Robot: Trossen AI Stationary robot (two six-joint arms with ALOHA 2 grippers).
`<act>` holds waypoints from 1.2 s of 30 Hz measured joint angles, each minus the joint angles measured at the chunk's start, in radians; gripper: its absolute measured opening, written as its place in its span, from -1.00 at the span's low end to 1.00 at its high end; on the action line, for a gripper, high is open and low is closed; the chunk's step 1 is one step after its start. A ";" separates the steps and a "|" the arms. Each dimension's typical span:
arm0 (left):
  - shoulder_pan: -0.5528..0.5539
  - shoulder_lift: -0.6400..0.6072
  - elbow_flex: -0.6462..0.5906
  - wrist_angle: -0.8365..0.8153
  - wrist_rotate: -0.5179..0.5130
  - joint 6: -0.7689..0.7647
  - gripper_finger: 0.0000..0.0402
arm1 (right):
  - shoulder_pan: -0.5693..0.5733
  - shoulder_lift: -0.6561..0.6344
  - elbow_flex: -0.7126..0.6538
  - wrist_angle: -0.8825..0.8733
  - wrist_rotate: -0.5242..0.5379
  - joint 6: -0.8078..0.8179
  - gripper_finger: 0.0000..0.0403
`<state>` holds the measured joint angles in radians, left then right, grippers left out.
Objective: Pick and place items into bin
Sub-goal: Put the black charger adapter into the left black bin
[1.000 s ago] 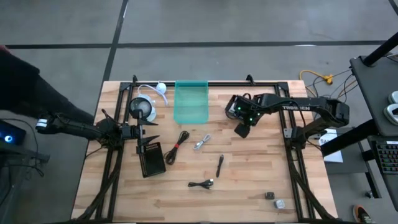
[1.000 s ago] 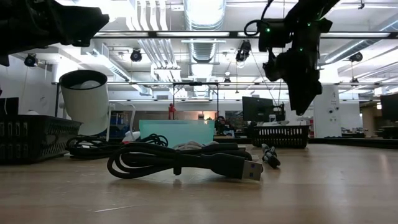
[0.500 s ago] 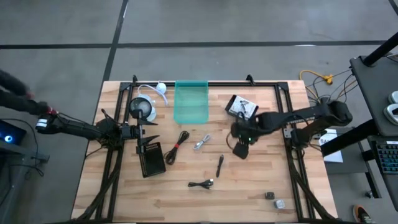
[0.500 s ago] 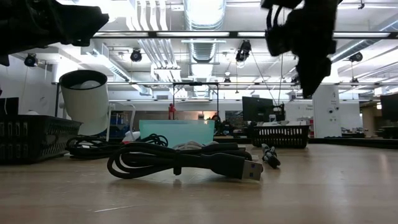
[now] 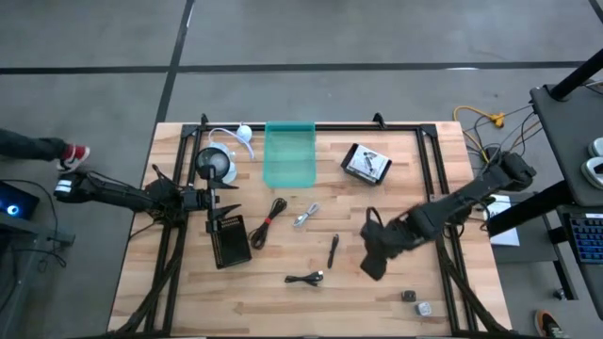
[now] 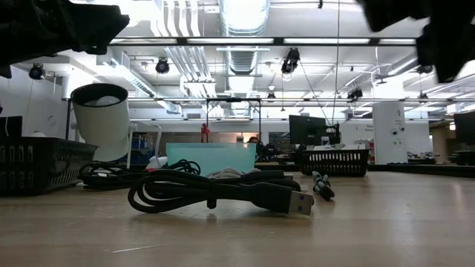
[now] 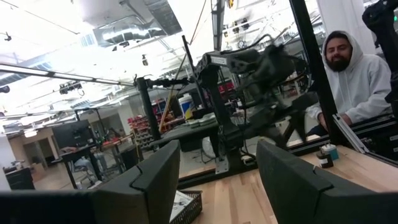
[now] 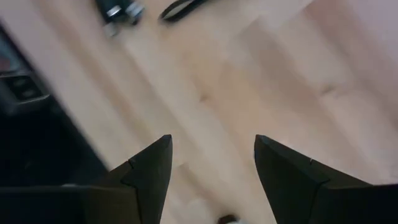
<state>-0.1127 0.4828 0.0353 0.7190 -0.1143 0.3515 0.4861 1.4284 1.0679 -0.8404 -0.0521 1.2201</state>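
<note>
On my right wrist feed the jaws of the right gripper (image 8: 211, 177) stand spread with nothing between them, only bare wood of the desk (image 5: 377, 301) below and a dark cable end at the far edge of that feed. From above, the right gripper (image 5: 374, 260) hangs over the front right part of the desk, just beside the black pen-like stick (image 5: 334, 250) and near the short black cable (image 5: 305, 278) that lies toward the front edge. Two tiny grey blocks (image 5: 416, 302) sit close together near the front right corner, a little apart from the gripper. Toward the middle I see the light grey coiled cable and, just to its left, the black cable with red (image 5: 268, 222). The white printed cards (image 5: 366, 163) lie at the back right, well apart from the gripper. The bin (image 5: 288, 153), translucent green, stands at the back centre and I cannot make out anything inside it. The left gripper (image 5: 222, 209) waits at the left side of the desk beside a flat black block (image 5: 230, 240), and on its wrist feed its jaws stand spread and empty (image 7: 214, 177). A white round lamp-like object (image 5: 216, 165) sits at the back left. In the left wrist feed a person in a light hooded top (image 7: 354, 74) sits beyond the desk.
</note>
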 joint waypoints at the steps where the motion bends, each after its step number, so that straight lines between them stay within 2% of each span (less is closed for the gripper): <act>1: 0.000 0.001 0.000 0.000 0.000 0.000 -0.02 | 0.027 0.000 0.000 0.016 0.000 0.026 0.05; 8: 0.000 0.001 0.000 0.007 0.000 -0.005 -0.02 | 0.206 0.085 0.006 0.082 -0.009 0.090 0.05; 14: 0.000 0.001 0.000 0.007 0.000 -0.006 -0.02 | 0.295 0.194 0.052 0.080 -0.149 0.173 0.05; 21: 0.000 0.001 0.000 0.007 0.000 -0.005 -0.02 | 0.314 0.290 0.156 0.008 -0.155 0.192 0.03; 25: 0.000 0.001 0.000 0.007 0.000 -0.005 -0.02 | 0.313 0.337 0.205 -0.058 -0.104 0.152 -0.02; 29: 0.000 0.001 0.000 0.007 0.000 -0.005 -0.02 | 0.312 0.375 0.237 -0.070 -0.098 0.119 -0.05; 36: 0.000 0.000 0.000 0.007 0.000 -0.004 -0.02 | 0.312 0.391 0.253 -0.129 -0.048 0.031 0.10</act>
<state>-0.1123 0.4826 0.0349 0.7258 -0.1143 0.3473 0.7982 1.8195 1.3205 -0.9695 -0.1005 1.2507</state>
